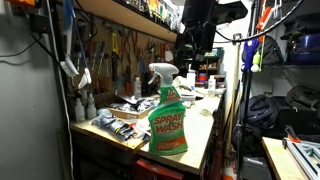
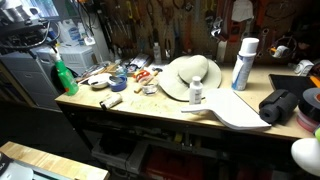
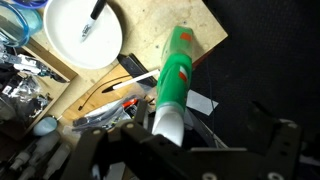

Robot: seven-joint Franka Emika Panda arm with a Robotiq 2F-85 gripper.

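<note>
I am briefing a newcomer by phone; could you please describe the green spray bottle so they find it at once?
Find the wooden workbench below the wall of hanging tools. At one end corner, beside a scatter of small tools, stands the spray bottle. It alone is green, with a white trigger head and a Spray 'n Wash label.

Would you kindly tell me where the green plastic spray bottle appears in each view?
Exterior view: the green plastic spray bottle stands centre foreground.
Exterior view: the bottle is small, far left.
Wrist view: the bottle fills the centre, seen from above.
Shared landmark: the pale wooden workbench top.
</note>
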